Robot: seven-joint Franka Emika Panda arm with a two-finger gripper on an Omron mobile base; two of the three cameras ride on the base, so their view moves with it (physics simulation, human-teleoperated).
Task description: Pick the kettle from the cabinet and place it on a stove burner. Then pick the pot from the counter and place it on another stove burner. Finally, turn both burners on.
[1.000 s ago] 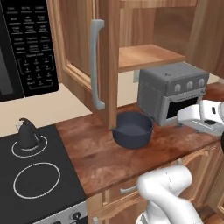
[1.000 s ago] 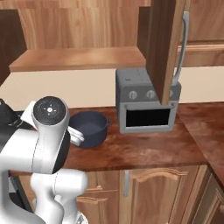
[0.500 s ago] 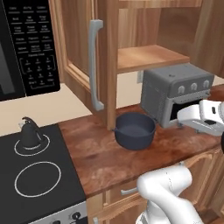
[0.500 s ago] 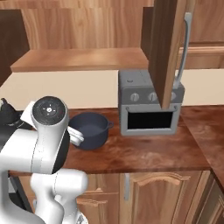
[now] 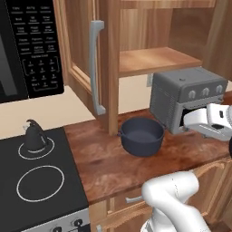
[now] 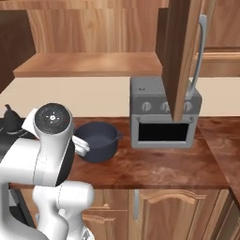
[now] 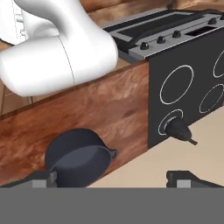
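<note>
left base view: kettle (image 5: 35,136) stood upright on the small white ring of the stove burner (image 5: 38,150), at the back of the black cooktop (image 5: 36,181). pot (image 5: 142,136) sat on the bench (image 5: 108,158), just in front of the open cabinet (image 5: 108,63) door edge and beside the toaster oven (image 5: 188,97).

right base view: pot (image 6: 96,141) on the bench (image 6: 154,166), partly behind the arm, left of the toaster oven (image 6: 164,117). kettle (image 6: 10,118) at the far left edge.

hand view: fingers (image 7: 112,180) spread wide, released, holding nothing. pot (image 7: 78,157) lay just above the left finger tip, not touching. kettle (image 7: 178,130) lay above the right finger tip, on the smallest ring of the cooktop (image 7: 188,83).
</note>
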